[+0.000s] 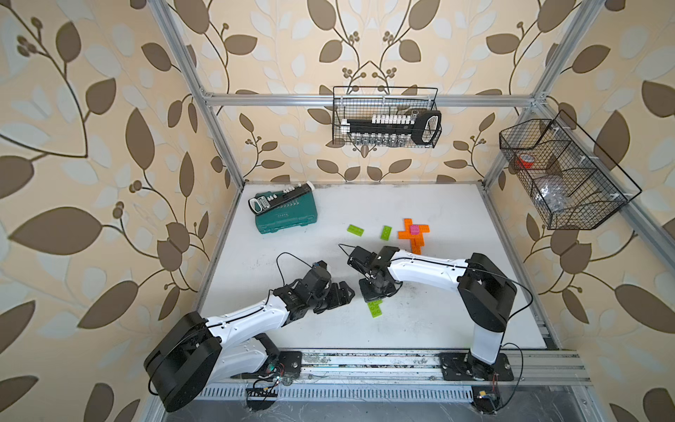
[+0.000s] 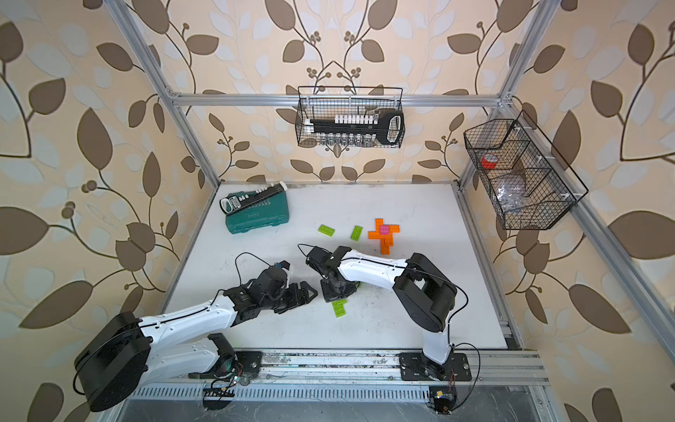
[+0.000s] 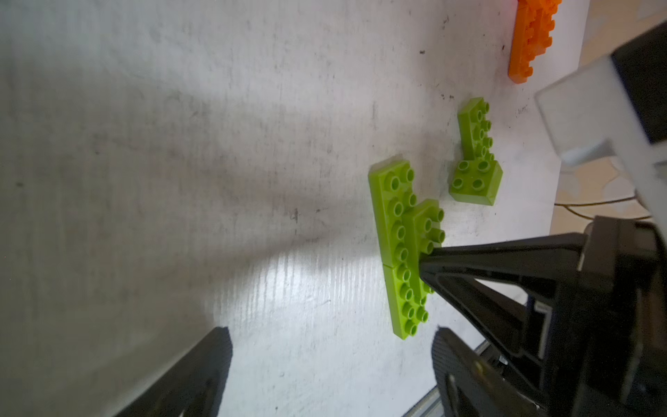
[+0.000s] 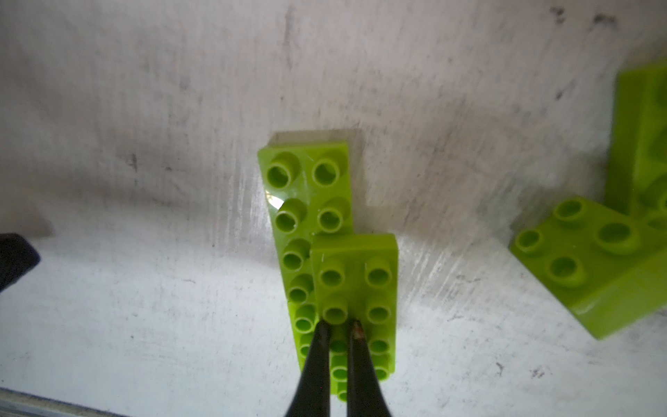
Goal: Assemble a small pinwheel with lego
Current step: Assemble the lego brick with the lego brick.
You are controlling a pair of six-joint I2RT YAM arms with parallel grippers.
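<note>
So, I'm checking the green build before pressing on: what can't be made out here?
- Lime green lego plate stack: in both top views, mostly behind the right gripper.
- Orange lego cross: left wrist view, cut off by the frame edge.
- Second lime green lego pair: right wrist view, cut off at the edge, blurred.

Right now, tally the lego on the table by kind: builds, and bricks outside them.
Green long bricks outside the stack: 3
Green square brick: 1
Green stack under the right gripper: 1
Orange-and-pink cross: 1
Total: 6

Right end effector (image 1: 375,294) over green lego (image 1: 376,310)
</note>
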